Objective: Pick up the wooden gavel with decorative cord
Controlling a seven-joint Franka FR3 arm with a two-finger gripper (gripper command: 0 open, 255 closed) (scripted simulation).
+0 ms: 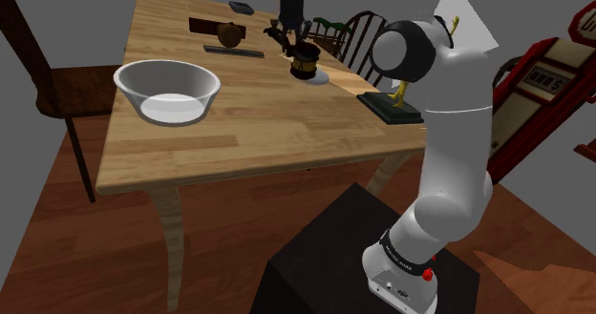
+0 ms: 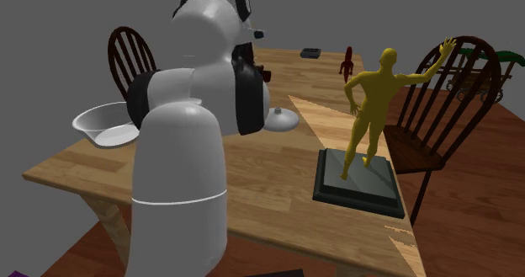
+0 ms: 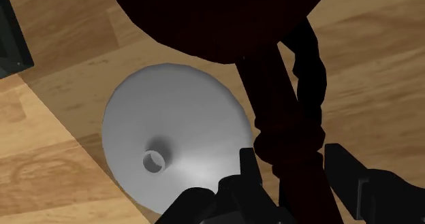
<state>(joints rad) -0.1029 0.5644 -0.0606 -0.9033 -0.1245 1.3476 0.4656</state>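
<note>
The gavel [image 1: 304, 65] is dark brown wood with a twisted cord along its handle. In the shoulder view it hangs with its handle roughly level just over the far middle of the wooden table [image 1: 248, 121]. My gripper [image 1: 287, 39] is right above it, shut on the handle. In the wrist view the fingers [image 3: 248, 169] clasp the handle on both sides at the gripper [image 3: 291, 167], and the gavel's big round head [image 3: 218, 18] lies beyond them. A white round lid-like disc [image 3: 170, 144] with a small knob lies on the table right beside and under the head.
A white bowl [image 1: 167, 91] stands near the shoulder view's left table edge. A yellow figure on a dark base [image 2: 370, 119] stands at the right edge by a wooden chair [image 2: 450, 90]. A dark tray with a brown ball [image 1: 227, 33] and a small dark box [image 1: 241, 9] lie at the back.
</note>
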